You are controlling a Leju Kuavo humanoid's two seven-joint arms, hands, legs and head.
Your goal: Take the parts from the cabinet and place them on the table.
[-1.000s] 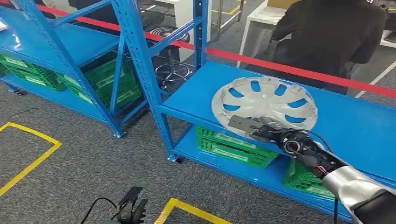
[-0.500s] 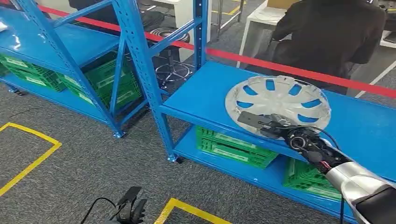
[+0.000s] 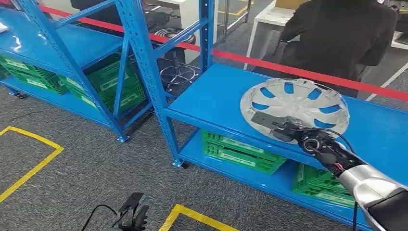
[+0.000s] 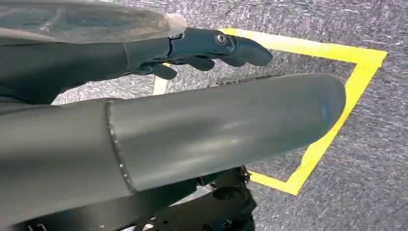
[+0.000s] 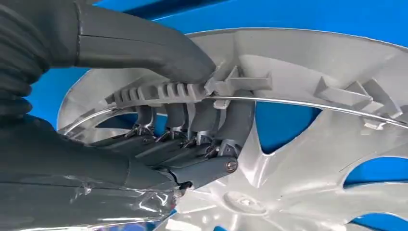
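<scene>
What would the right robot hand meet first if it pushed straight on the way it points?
Probably nothing new: the right robot hand already grips the near rim of the silver wheel cover over the blue shelf. Going further, it would likely slide across the cover's spokes, though depth is unclear.

Hubcap (image 3: 294, 102) lay on upper shelf (image 3: 211, 103), right hand (image 3: 288, 131) at its near rim; crates (image 3: 238, 150) sat below.

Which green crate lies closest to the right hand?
The crate under the right arm, right end of the lower shelf; it sits just below the right hand. The other crates lie further left.
</scene>
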